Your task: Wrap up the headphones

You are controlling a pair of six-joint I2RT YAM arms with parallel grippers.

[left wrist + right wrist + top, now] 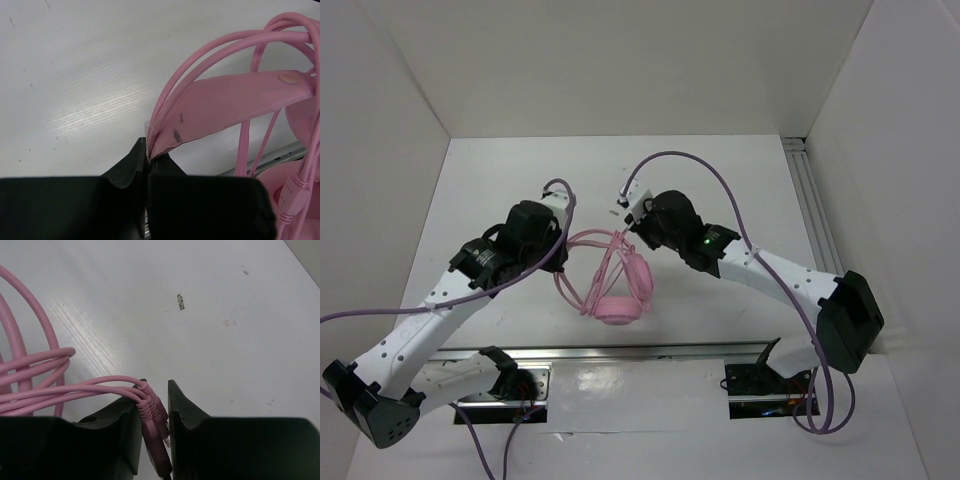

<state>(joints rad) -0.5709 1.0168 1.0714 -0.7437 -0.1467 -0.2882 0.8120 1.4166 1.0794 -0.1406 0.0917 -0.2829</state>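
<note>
Pink over-ear headphones (pixel 618 308) hung above the white counter (pixel 720 190), between both arms. Left fingers (pixel 127 170) pinched the headband. Right fingers (pixel 182 405) were slightly parted around the thin pink cable's plug ends (pixel 150 407) — cable trailing leftward.

One pair of headphones (pixel 617 308), one table (pixel 720 190), two arms (pixel 430 320) (pixel 780 275), two end effectors (pixel 148 150) (pixel 156 384).

The headphones (pixel 618 308) are pink throughout, with 2 dark scuffs on the headband (pixel 225 105). The table (pixel 720 190) is white.
</note>
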